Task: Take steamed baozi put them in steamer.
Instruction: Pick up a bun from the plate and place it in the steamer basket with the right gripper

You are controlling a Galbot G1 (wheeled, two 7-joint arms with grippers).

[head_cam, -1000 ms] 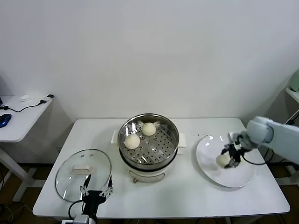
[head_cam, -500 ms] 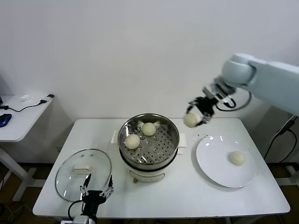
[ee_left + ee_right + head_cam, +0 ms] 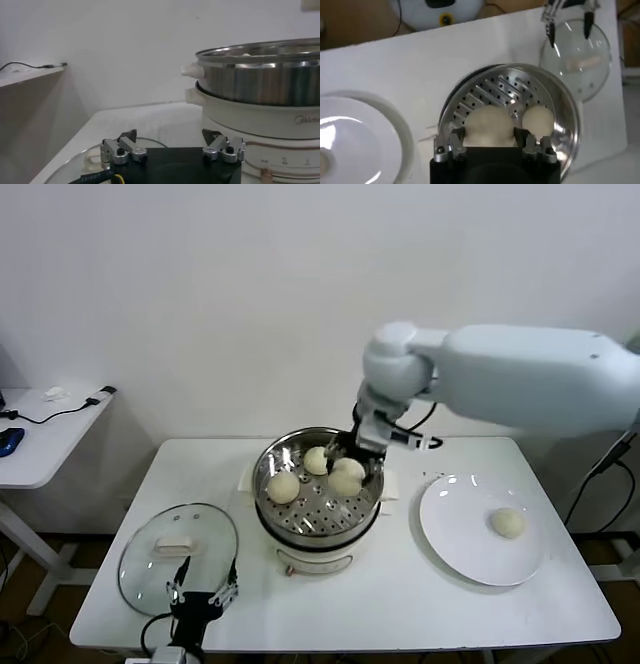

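The steel steamer (image 3: 268, 506) sits on a white pot at the table's middle. Two steamed baozi (image 3: 283, 486) (image 3: 316, 460) lie on its perforated floor. My right gripper (image 3: 350, 471) reaches into the basket's right side, shut on a third baozi (image 3: 344, 481). In the right wrist view this baozi (image 3: 489, 120) fills the gap between the right gripper's (image 3: 490, 134) fingers, just above the steamer (image 3: 560, 112) floor, next to another baozi (image 3: 538, 119). One more baozi (image 3: 507, 523) rests on the white plate (image 3: 455, 534). My left gripper (image 3: 200, 594) waits open at the table's front left.
A round glass lid (image 3: 150, 569) with a white handle lies flat left of the pot, partly under the left gripper (image 3: 171, 135). The pot's white body (image 3: 260, 120) and side handle rise close beside it. A side table stands at the far left.
My right arm lifted a baozi off the plate, carried it left through the air and lowered it into the steamer. One baozi stays on the plate. The left arm has not moved.
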